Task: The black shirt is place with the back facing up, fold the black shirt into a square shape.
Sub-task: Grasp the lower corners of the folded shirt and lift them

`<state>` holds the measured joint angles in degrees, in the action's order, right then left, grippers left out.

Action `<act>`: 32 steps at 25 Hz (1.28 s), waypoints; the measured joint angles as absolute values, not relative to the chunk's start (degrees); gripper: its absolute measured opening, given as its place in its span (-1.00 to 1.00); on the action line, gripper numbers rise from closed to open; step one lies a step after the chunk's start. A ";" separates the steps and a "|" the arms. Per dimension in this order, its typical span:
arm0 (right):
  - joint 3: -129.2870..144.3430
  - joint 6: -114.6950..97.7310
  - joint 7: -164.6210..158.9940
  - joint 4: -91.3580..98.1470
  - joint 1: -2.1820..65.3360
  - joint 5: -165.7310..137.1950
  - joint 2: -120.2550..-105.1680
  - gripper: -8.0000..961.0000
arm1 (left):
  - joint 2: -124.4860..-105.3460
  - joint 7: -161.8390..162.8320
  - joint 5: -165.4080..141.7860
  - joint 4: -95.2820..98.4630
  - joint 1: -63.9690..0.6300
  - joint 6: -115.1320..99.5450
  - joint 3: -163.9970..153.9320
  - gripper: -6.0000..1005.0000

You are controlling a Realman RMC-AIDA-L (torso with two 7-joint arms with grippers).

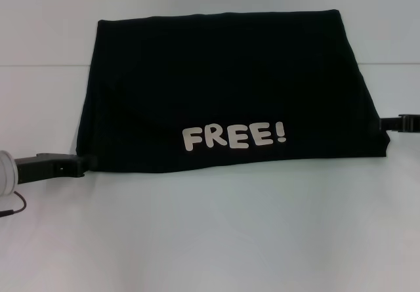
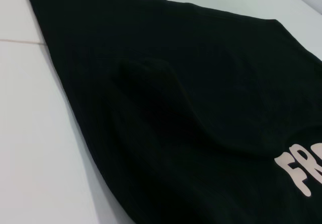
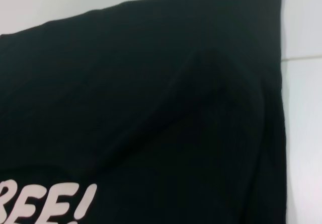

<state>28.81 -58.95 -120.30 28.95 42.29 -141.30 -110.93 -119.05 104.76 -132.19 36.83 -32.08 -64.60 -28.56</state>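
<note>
Bare table (image 1: 210, 239) around black shirt (image 1: 223, 88)

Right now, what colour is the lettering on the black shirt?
White, on the black shirt; the FREE! lettering shows best in the head view.

matt black cloth shirt (image 1: 223, 88); smooth white table (image 1: 210, 239).

Bright, even overhead light, pale white surface (image 1: 210, 239) nearly washed out, large plain black soft-fabric shirt (image 1: 230, 88) swallowing detail, faint folds only; wrist views soft, white lettering (image 3: 45, 204) blurred
</note>
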 joint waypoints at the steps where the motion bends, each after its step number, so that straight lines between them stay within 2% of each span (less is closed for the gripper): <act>1: 28.86 -58.89 -120.31 28.94 42.25 -141.50 -111.17 0.21 | -119.03 104.77 -132.19 36.83 -32.12 -64.61 -28.56 -0.96; 16: 31.02 -56.45 -120.32 27.30 42.01 -142.12 -113.21 0.20 | -119.00 104.68 -132.19 36.56 -32.30 -64.39 -28.57 -0.93; 22: 31.26 -56.90 -119.82 27.24 42.01 -142.12 -113.34 0.19 | -119.00 104.69 -132.19 36.54 -32.22 -64.17 -28.56 -0.91; 27: 31.82 -57.17 -119.70 27.24 41.94 -142.12 -113.37 -0.31 | -118.96 104.70 -132.19 36.47 -32.27 -64.21 -28.57 -0.90; 30: 31.82 -56.95 -119.70 27.44 41.63 -142.05 -113.41 -0.79 | -118.94 104.71 -132.18 36.49 -32.26 -64.27 -28.56 -0.90; 32: 31.74 -56.94 -119.68 27.70 41.40 -141.87 -113.46 -0.82 | -118.93 104.68 -132.18 36.51 -32.17 -64.29 -28.53 -0.89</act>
<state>31.74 -56.94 -119.68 27.70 41.40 -141.87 -113.46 -118.93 104.68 -132.18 36.51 -32.17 -64.29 -28.53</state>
